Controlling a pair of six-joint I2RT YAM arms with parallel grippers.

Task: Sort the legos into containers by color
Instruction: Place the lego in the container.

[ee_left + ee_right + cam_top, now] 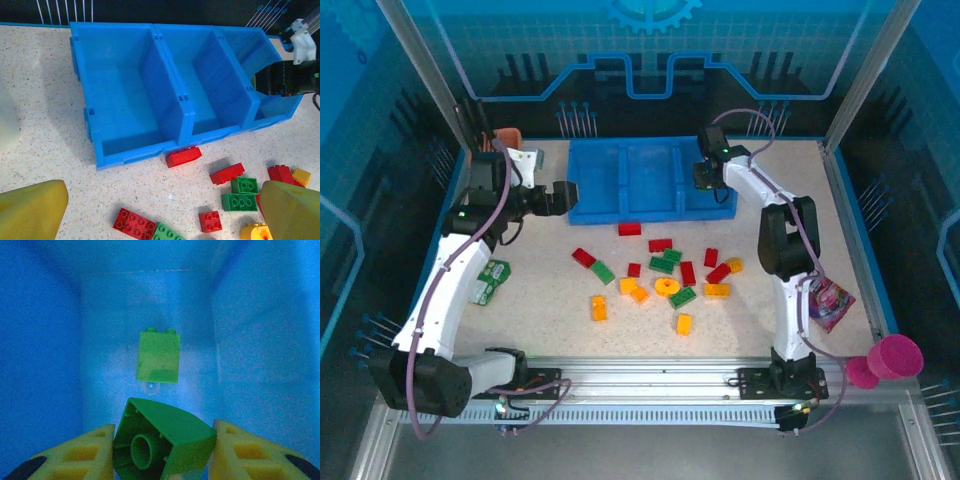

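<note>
Green packet (492, 280): lies flat on the table, just beside the left arm
Left gripper (558, 197): fingers spread wide and grasping nothing, hovering just left of the tray's near-left corner
Tray (595, 213): blue, three compartments side by side, at the far middle of the table
Loose legos (660, 280): red, green and yellow-orange, scattered on the table in front of the tray; a red brick (629, 229) lies just beside its near wall, and a round yellow piece (667, 287) sits mid-scatter
Right gripper (705, 175): inside the rightmost compartment (50, 340), fingers clenched on a green brick (160, 440) with its hollow underside facing the wrist camera
Second green brick (158, 356): lies on that compartment's floor, apart from the held one
Purple packet (830, 303): on the table beside the right arm
Pink cup (895, 357): at the near right corner
</note>
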